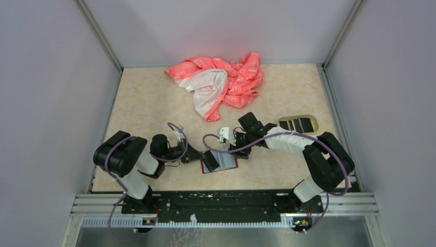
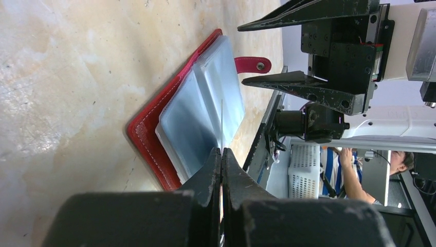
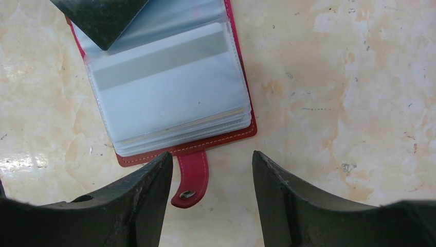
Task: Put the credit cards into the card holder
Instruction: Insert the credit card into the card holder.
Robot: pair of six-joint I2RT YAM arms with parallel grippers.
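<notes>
The dark red card holder [image 1: 226, 164] lies open on the table between my arms, with its clear grey-blue pockets [image 3: 169, 87] facing up and its snap strap [image 3: 191, 177] flat on the table. My left gripper [image 2: 221, 152] is shut on a thin card [image 2: 222, 123], seen edge-on, over the holder [image 2: 154, 139]. It is a black credit card held up. My right gripper [image 3: 212, 170] is open and empty just above the strap. It also shows in the top view [image 1: 234, 149]. The other black credit cards [image 1: 297, 124] lie in the oval beige tray [image 1: 314, 119] on the right.
A pink-and-white patterned cloth [image 1: 221, 82] lies bunched at the back middle. The right arm [image 1: 288, 140] stretches between the tray and the holder. Side walls [image 1: 110, 56] close the table in left and right.
</notes>
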